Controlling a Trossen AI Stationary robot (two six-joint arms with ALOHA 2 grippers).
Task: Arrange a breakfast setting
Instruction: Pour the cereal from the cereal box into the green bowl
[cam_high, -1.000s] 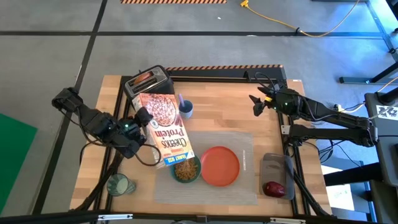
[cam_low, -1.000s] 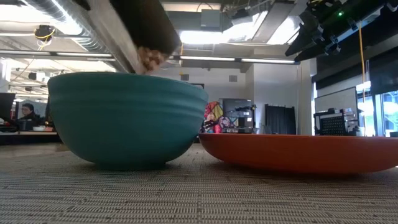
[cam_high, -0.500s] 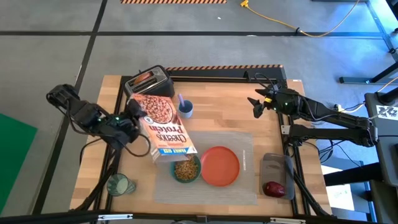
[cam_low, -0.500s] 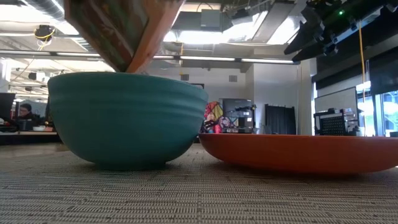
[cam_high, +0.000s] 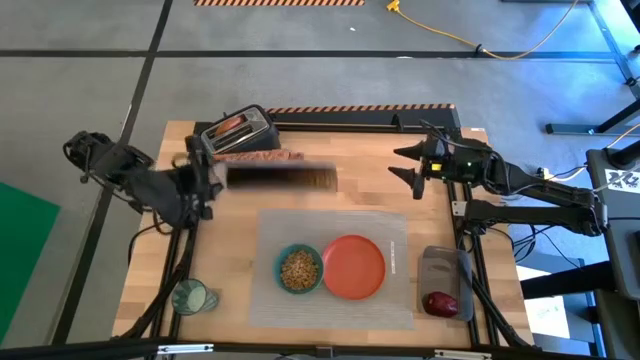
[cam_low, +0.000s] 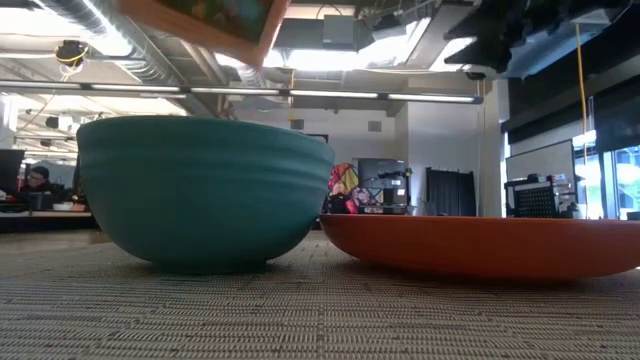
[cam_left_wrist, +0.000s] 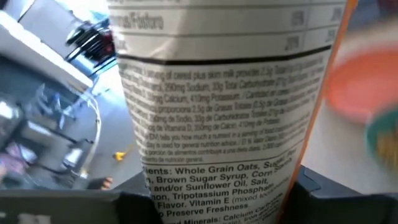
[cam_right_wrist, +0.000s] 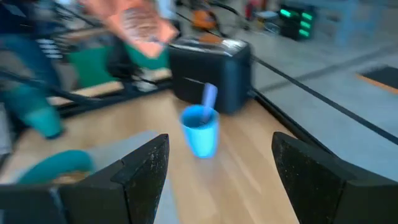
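Item held: your left gripper (cam_left_wrist: 211, 205) has its jaws pinching the cereal box (cam_high: 270, 172), held upright above the back of the surface (cam_high: 370, 185), just beside the toaster (cam_high: 237, 130); in the left wrist view the ingredients panel fills the frame between the two dark fingers. Item idle: your right gripper (cam_right_wrist: 214, 180) hovers over the far right of the surface, jaws spread and holding nothing, facing the blue cup (cam_right_wrist: 201, 130) with its utensil. Setting so far: grey placemat (cam_high: 335, 300) at centre front; on it the teal bowl (cam_high: 299, 269), holding cereal, touching or just beside the orange-red plate (cam_high: 353, 266), which is bare. Glass (cam_high: 190, 297) sits off the mat at the front left; dark-red apple (cam_high: 440, 303) off the mat at the front right. Whether there is toast in the toaster, you cannot tell; a reddish shape shows in its slot. Risks: the box may still be open at one end, so tipping it could spill cereal across the surface; setting it down close to the toaster or blue cup could knock either; a slipping pinch would drop it.
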